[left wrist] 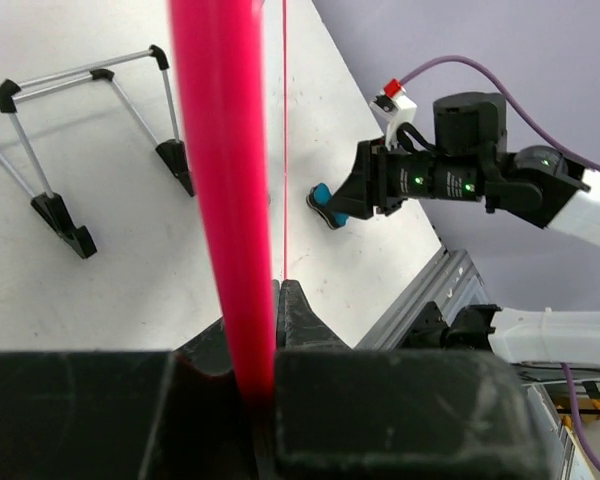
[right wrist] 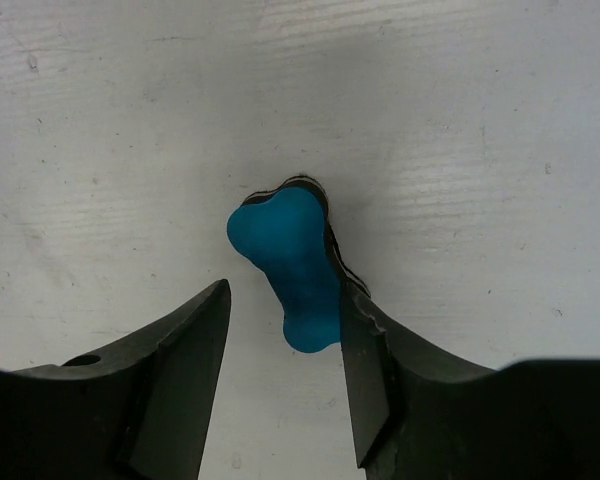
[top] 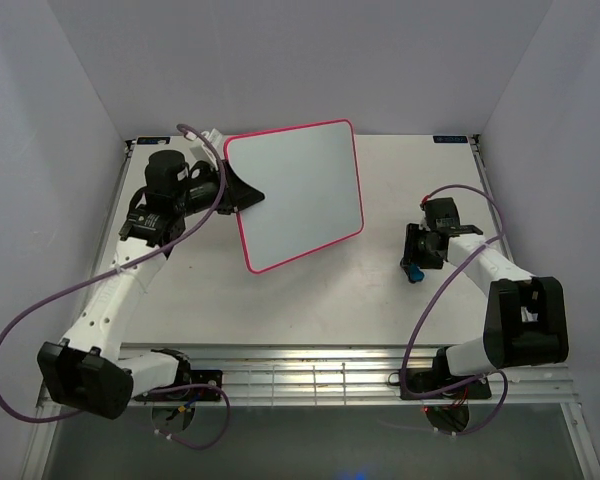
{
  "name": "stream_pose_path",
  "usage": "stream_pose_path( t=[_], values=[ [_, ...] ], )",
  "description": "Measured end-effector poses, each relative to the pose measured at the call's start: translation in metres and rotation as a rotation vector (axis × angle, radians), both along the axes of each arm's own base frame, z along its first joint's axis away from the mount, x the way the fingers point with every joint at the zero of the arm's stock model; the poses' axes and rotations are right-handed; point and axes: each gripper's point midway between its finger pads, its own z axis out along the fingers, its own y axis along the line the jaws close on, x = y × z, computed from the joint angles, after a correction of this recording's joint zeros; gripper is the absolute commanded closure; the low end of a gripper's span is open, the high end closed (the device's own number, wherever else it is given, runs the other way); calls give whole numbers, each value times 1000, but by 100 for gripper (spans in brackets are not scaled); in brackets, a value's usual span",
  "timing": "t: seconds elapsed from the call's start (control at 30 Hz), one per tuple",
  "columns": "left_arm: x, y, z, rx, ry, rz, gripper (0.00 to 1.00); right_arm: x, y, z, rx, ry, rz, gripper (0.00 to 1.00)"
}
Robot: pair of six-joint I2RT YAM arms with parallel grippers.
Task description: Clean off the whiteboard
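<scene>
While the desk (top: 380, 300) takes up most of the overhead view, the whiteboard (top: 295, 195) is held raised above its far-left part. The board is tilted, with its white face turned up toward the top camera. It is gripped at its left edge by the left arm (top: 110, 300), and the left jaws are clamped together on the pink-red frame, which is seen edge-on in the left wrist view. The right arm (top: 500, 290) is reached over the right side of the desk, well apart from the board. A silver-grey metal rod stand (left wrist: 80, 150) is seen standing on the desk in the left wrist view. A small blue bone-shaped eraser (right wrist: 290, 270) lies flat on the desk, and the right jaws are spread apart around it. The eraser is set close against one finger, perhaps touching it, while a clear gap is left at the other.
</scene>
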Motion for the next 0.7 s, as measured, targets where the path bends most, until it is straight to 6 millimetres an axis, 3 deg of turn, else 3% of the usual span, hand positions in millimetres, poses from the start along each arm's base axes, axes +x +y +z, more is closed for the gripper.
stream_pose_path(
  t=[0.17, 0.27, 0.53, 0.7],
  values=[
    [32, -3, 3, -12, -1, -4, 100, -1, -1, 2, -4, -3, -2, 44],
    [52, -8, 9, -42, -29, -39, 100, -3, -1, 14, 0, -32, -2, 43],
    [94, -27, 1, -74, -226, -197, 100, -12, 10, 94, 95, -313, 30, 28],
    [129, -36, -16, -128, -311, -334, 100, -29, 17, 129, 153, -451, 67, 18]
  ],
)
